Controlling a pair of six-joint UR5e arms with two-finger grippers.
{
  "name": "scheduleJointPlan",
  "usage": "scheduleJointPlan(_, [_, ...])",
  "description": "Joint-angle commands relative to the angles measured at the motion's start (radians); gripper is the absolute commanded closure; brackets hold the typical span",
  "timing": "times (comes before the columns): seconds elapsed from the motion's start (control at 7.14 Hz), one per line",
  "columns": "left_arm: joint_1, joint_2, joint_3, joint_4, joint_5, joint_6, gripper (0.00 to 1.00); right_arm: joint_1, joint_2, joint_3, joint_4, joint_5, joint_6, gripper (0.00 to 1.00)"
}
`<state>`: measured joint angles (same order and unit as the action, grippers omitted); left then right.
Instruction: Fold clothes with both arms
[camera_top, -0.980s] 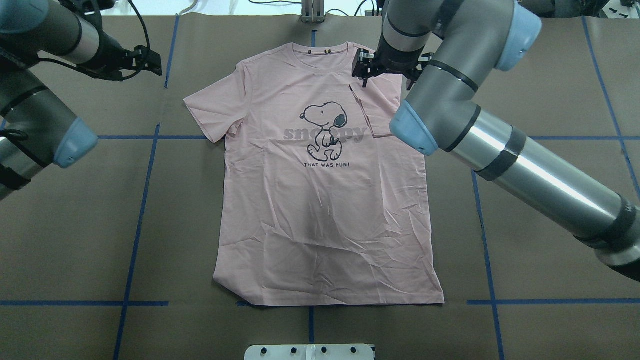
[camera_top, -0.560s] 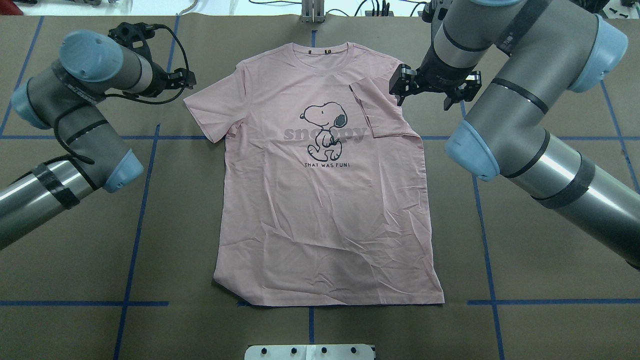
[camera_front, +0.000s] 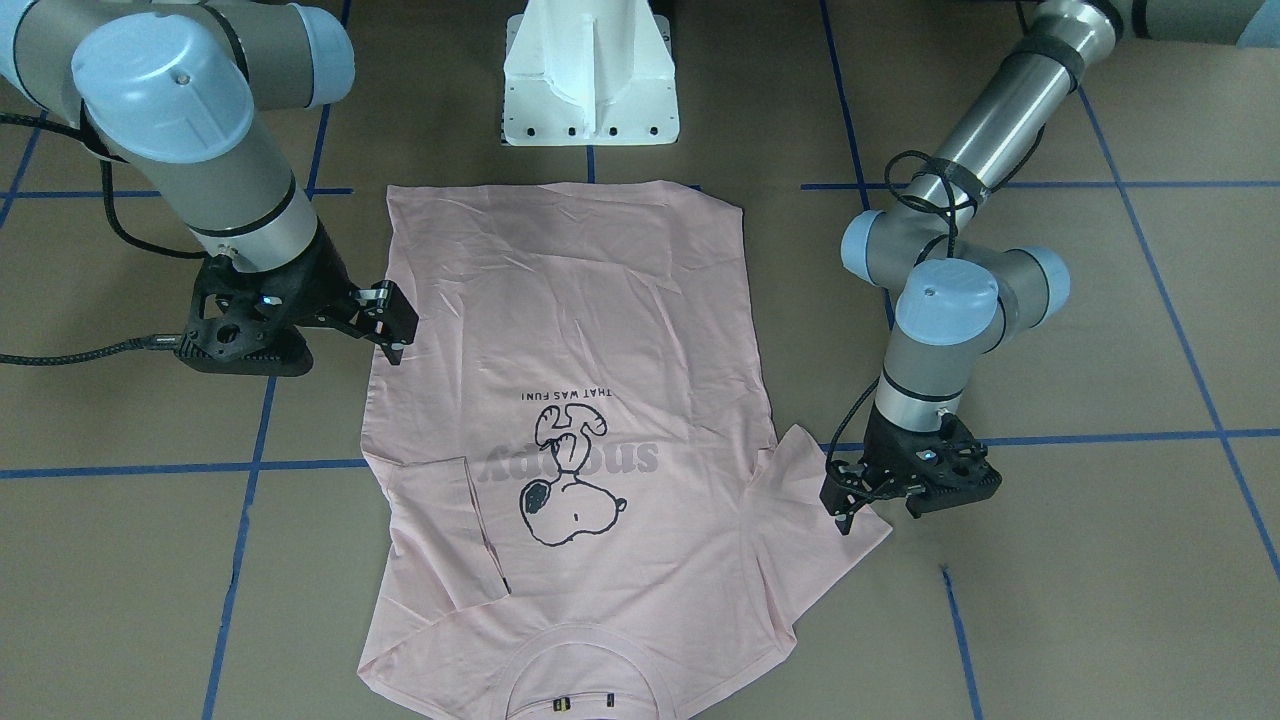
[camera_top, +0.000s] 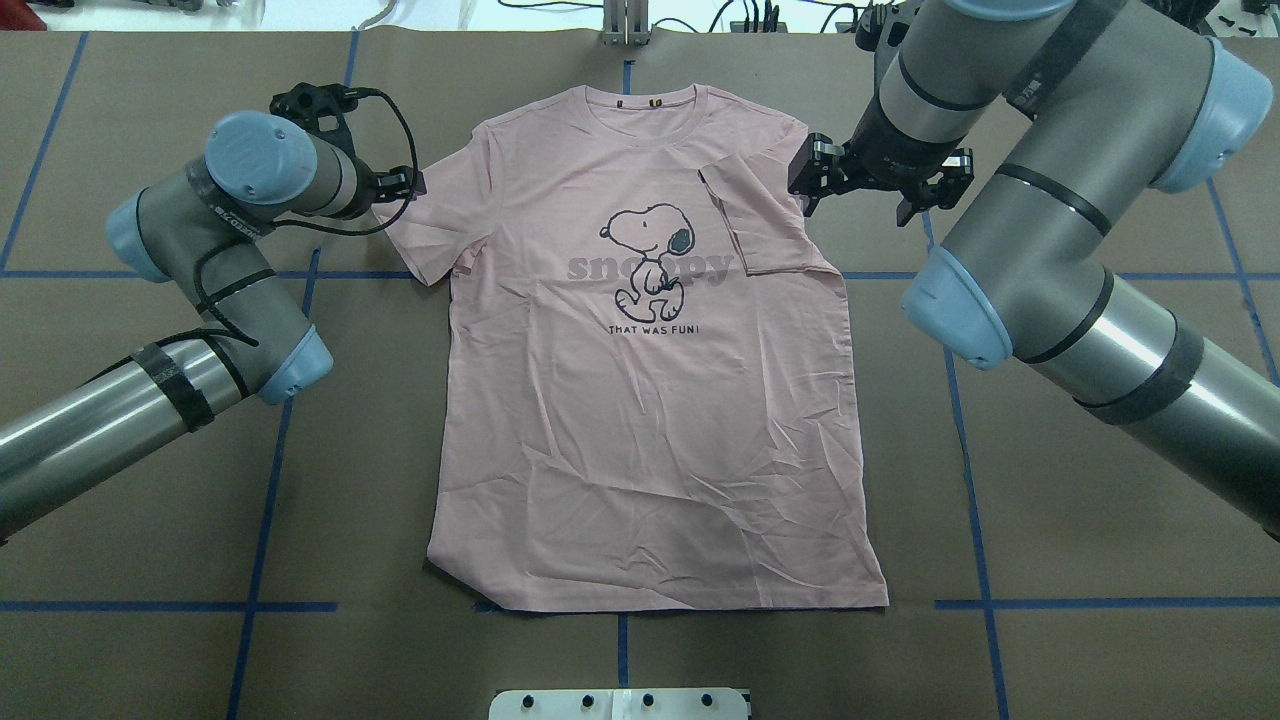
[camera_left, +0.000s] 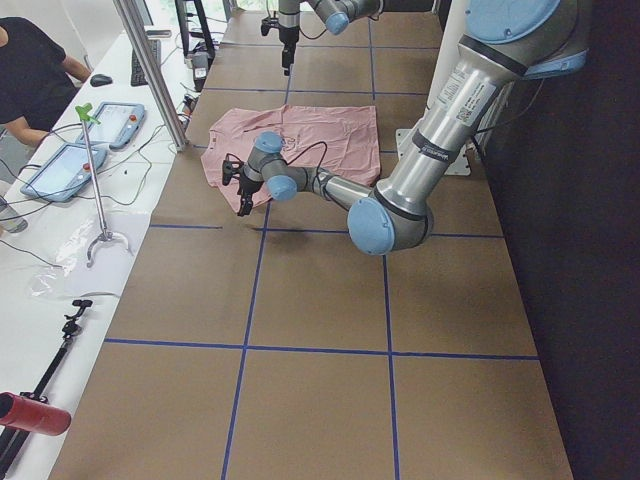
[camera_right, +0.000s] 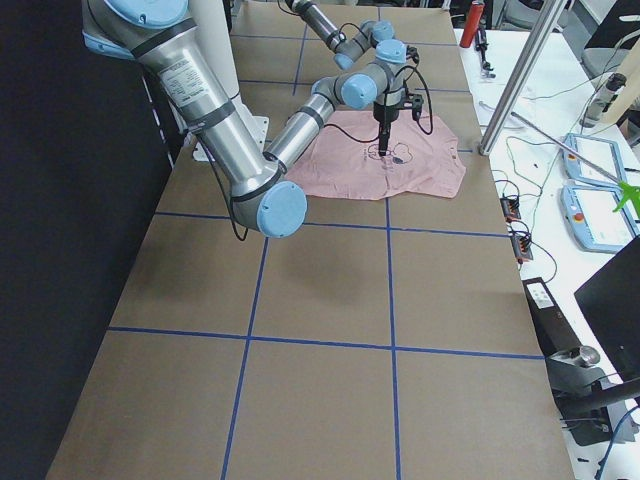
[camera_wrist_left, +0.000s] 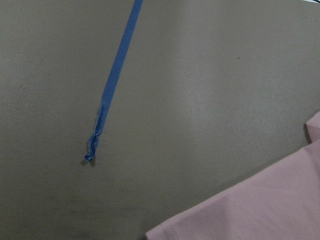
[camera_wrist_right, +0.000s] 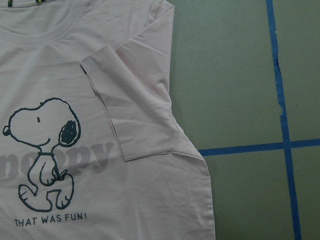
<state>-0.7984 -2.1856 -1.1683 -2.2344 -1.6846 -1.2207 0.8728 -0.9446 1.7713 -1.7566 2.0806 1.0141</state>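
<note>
The pale pink Snoopy T-shirt (camera_top: 650, 420) lies flat, print up, collar at the far side. Its right sleeve (camera_top: 760, 220) is folded inward over the chest, as the right wrist view shows (camera_wrist_right: 135, 110). The other sleeve (camera_top: 425, 225) lies spread out. My right gripper (camera_top: 815, 178) hangs open just off the shirt's right shoulder edge and holds nothing; it also shows in the front view (camera_front: 393, 322). My left gripper (camera_top: 412, 184) is open at the tip of the spread sleeve (camera_front: 820, 500), empty. The left wrist view catches only a corner of that sleeve (camera_wrist_left: 260, 210).
The brown table cover carries a grid of blue tape lines (camera_top: 270, 440). The white pedestal base (camera_front: 590, 80) stands behind the shirt's hem. A side bench with tablets (camera_left: 70, 160), a metal post and a person sits beyond the collar side.
My left arm has swung in toward the spread sleeve. My right gripper has left the folded sleeve and moved out past the shirt's right edge.
</note>
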Motion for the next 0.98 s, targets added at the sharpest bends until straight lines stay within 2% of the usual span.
scheduleJointPlan(0.0, [0.001,-0.005,0.016,-0.005,0.002,0.004,0.08,-0.002,-0.002,-0.001,0.000,-0.001,0.003,0.00])
scheduleJointPlan(0.28, [0.001,-0.006,0.021,-0.005,0.002,0.004,0.28,-0.003,-0.002,-0.003,0.000,-0.001,0.003,0.00])
scheduleJointPlan(0.56, [0.001,-0.008,0.021,-0.004,0.002,0.006,0.67,-0.003,-0.002,-0.003,0.000,-0.001,0.001,0.00])
scheduleJointPlan(0.7, [0.001,-0.009,0.019,-0.004,0.000,0.007,0.89,-0.003,-0.002,-0.004,0.000,-0.002,0.001,0.00])
scheduleJointPlan(0.84, [0.001,-0.013,0.019,-0.004,0.000,0.007,1.00,-0.003,-0.008,-0.004,0.000,-0.001,0.000,0.00])
